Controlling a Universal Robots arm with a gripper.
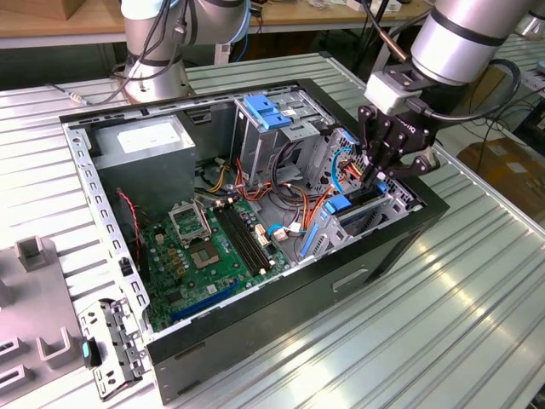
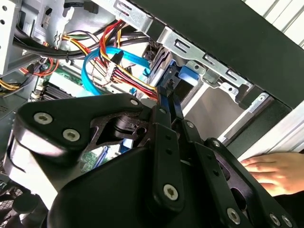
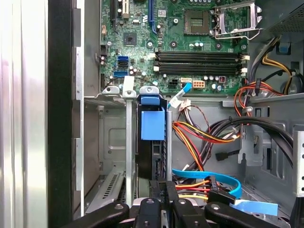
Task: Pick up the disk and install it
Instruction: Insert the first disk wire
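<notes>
An open computer case (image 1: 255,358) was seen lying on its side on a ribbed metal table (image 1: 477,324), filling the middle of the exterior view. Inside it, a green motherboard (image 1: 204,256) occupied the lower left of the case, and a grey power supply box (image 1: 145,149) with a white sticker sat at the upper left. A light-blue bracket (image 1: 266,111) was mounted on the drive cage near the top centre.

The robot arm (image 1: 460,38) entered from the upper right of the exterior view, and the gripper (image 1: 381,170) was lowered into the drive bay at the right end of the case. The disk (image 3: 152,142) was seen standing on edge in the bay slot at the centre of the first wrist view, its blue rail facing the camera. The gripper fingers (image 3: 168,190) were drawn narrow, closed on the disk's near edge. Bundled cables (image 3: 199,137) lay just beside the disk.

A person's hand (image 2: 273,173) rested at the right edge of the second wrist view.
</notes>
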